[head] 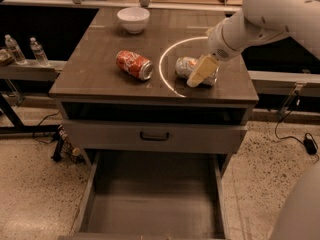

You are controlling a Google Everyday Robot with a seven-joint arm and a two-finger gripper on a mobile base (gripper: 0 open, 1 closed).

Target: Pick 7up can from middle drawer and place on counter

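The 7up can [183, 66] lies on its side on the counter [95, 74], inside the white circle line near the right front. My gripper [199, 74] is open around the 7up can, with one pale finger [202, 70] across the can's front and the other hidden behind it. The white arm reaches in from the upper right. The middle drawer [155, 209] is pulled open below, and its grey floor is bare.
A red-orange can [134, 65] lies on its side left of the circle. A white bowl [133, 19] stands at the counter's back. The shut top drawer front [154, 135] has a dark handle. Water bottles [15, 49] stand on the left ledge.
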